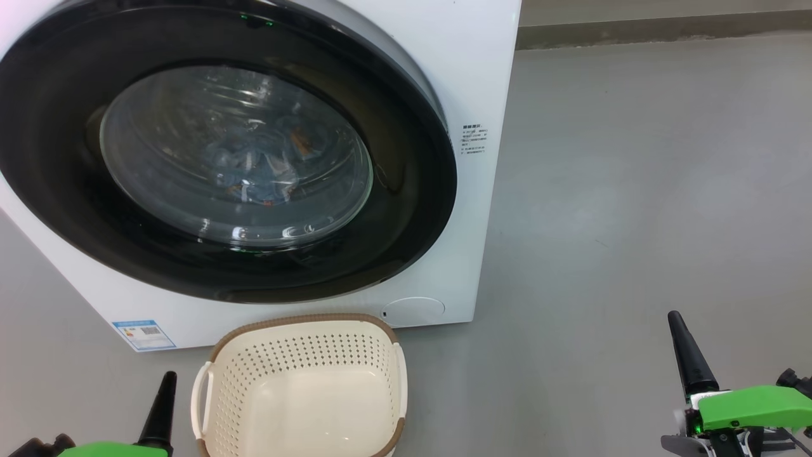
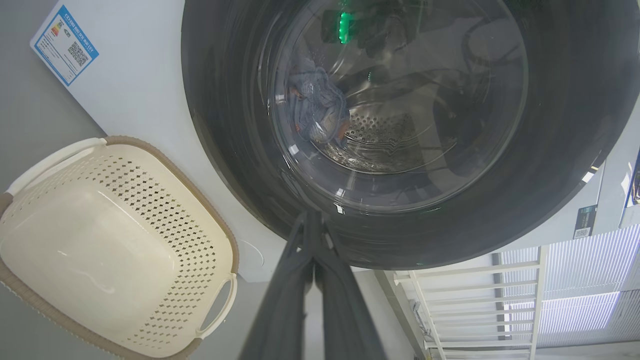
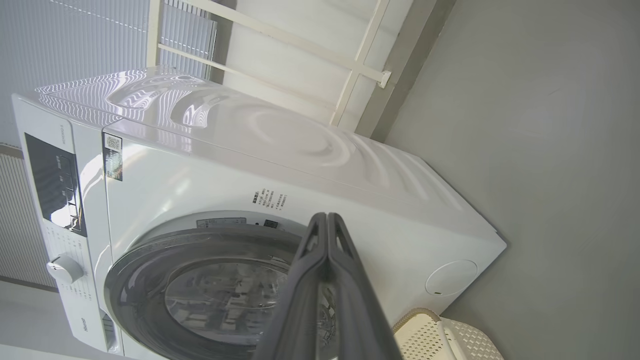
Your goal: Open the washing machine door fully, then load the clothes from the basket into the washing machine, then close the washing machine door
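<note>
My left gripper [image 1: 166, 390] has its two dark fingers pressed together on nothing, tips pointing up toward the machine. My right gripper [image 1: 684, 346] is closed the same way and empty, well off to the right over the bare grey floor [image 1: 634, 190]. Both arms sit low and close to me, touching nothing, with the green wrist housings [image 1: 755, 406] just behind the fingers. Just to the right of my left gripper stands the basket [image 1: 304, 320], its cream bottom bare all over. Close behind its far rim is the washing machine [image 1: 488, 63], with a blue label sticker [image 1: 144, 334] ahead of my left fingers and a round cap [image 1: 412, 310] low on its front. The washing machine door [image 1: 415, 190] lies shut flat against that front. Through its glass bowl [image 1: 158, 158] I see the clothes [image 1: 260, 158], a blue heap with orange specks, lying inside the steel drum [image 2: 380, 135].
</note>
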Tool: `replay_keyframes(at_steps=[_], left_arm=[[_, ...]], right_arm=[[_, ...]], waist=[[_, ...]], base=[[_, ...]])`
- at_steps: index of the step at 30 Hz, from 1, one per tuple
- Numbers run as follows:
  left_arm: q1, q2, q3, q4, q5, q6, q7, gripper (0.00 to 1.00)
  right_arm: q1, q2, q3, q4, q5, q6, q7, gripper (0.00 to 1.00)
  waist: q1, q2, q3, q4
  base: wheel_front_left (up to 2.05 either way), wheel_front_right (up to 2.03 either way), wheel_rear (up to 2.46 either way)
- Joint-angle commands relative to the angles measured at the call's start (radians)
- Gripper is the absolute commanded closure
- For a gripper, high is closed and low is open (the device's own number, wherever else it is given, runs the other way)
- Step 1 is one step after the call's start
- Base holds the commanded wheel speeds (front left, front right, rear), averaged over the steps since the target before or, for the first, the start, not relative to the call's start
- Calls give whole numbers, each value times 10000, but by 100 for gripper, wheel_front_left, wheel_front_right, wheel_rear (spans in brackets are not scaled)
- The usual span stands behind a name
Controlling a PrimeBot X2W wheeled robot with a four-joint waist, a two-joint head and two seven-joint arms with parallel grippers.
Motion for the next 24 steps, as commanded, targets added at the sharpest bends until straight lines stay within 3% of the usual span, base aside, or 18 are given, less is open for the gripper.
replay_keyframes(at_steps=[1, 24], left_arm=[[-514, 88, 327, -183, -296, -23, 73, 100], [-753, -160, 533, -80, -2660, -26, 752, 100]], right_arm=[[-197, -52, 63, -332, 262, 10, 101, 100], [-203, 105, -354, -506, 2524, 11, 791, 100]], waist=[[0, 0, -5, 0], [0, 0, -96, -3]], base=[[0, 0, 0], [0, 0, 0]])
